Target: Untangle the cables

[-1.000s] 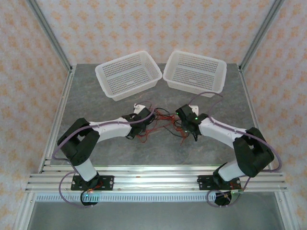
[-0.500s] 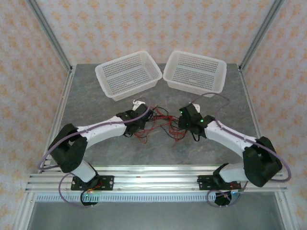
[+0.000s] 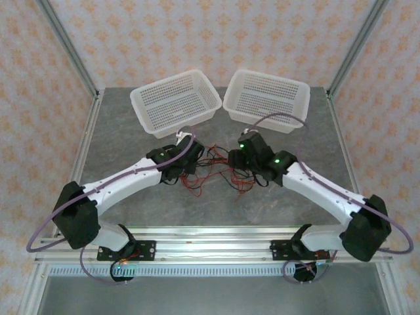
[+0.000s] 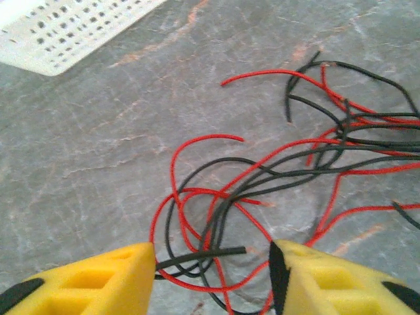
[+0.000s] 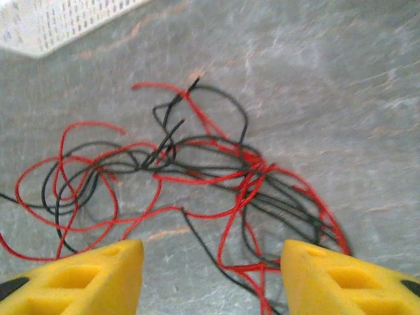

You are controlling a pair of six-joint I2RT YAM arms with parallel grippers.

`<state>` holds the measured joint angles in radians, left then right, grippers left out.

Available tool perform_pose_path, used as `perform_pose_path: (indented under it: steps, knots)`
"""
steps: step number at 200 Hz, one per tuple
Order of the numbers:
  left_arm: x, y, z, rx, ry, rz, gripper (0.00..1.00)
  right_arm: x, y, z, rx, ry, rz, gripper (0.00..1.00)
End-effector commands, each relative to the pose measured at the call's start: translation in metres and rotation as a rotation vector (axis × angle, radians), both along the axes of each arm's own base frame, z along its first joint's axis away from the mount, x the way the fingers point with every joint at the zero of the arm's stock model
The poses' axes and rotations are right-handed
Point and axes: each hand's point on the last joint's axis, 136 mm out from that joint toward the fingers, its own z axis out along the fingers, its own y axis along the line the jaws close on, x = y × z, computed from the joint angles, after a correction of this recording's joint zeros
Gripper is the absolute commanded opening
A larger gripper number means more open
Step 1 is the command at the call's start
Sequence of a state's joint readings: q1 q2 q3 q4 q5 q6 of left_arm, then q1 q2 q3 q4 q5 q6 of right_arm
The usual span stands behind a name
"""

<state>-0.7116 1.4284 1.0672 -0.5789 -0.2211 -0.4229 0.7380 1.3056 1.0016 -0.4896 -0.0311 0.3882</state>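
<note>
The cables [image 3: 216,172], thin red and black strands, lie in one loose tangle on the grey table between the two arms. My left gripper [image 3: 189,159] is at the tangle's left edge. In the left wrist view it [image 4: 211,266] stands open over looped cables [image 4: 262,177], and a black strand end [image 4: 216,253] reaches out from beside its left finger [image 4: 98,279]. My right gripper [image 3: 240,159] is at the tangle's right edge. In the right wrist view it [image 5: 211,266] is open well above the table, with red and black cables [image 5: 197,164] spread ahead of and between its fingers.
Two white perforated baskets [image 3: 176,102] [image 3: 266,98] stand side by side at the back of the table, just beyond the tangle. A basket corner shows in the left wrist view [image 4: 65,26] and in the right wrist view [image 5: 52,23]. Metal frame posts stand at the far corners.
Both arms have lifted their grippers higher above the table. Both grippers have opened. The tangle lies about where it was.
</note>
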Motion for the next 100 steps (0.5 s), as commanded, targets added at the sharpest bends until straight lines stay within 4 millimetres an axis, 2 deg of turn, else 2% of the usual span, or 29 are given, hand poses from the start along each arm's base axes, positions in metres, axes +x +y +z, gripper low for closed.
perform_pose_path:
  steps: [1,36,76,88,100]
  knots:
    - [-0.006,-0.019,-0.011,-0.11,0.044,-0.023,0.46,-0.001,0.013,-0.027,-0.021,0.049,-0.024,0.55]
    - [-0.005,-0.033,-0.051,-0.172,0.085,-0.013,0.41,0.0,0.02,-0.073,-0.136,0.092,-0.065,0.55]
    - [-0.002,-0.027,-0.107,-0.128,0.136,0.036,0.37,0.008,-0.001,-0.111,-0.306,0.096,-0.141,0.53]
    - [-0.003,-0.019,-0.125,-0.091,0.161,0.059,0.35,0.009,-0.01,-0.12,-0.36,0.092,-0.164,0.48]
    - [-0.004,-0.007,-0.142,-0.032,0.177,0.088,0.33,0.011,-0.017,-0.126,-0.404,0.083,-0.182,0.35]
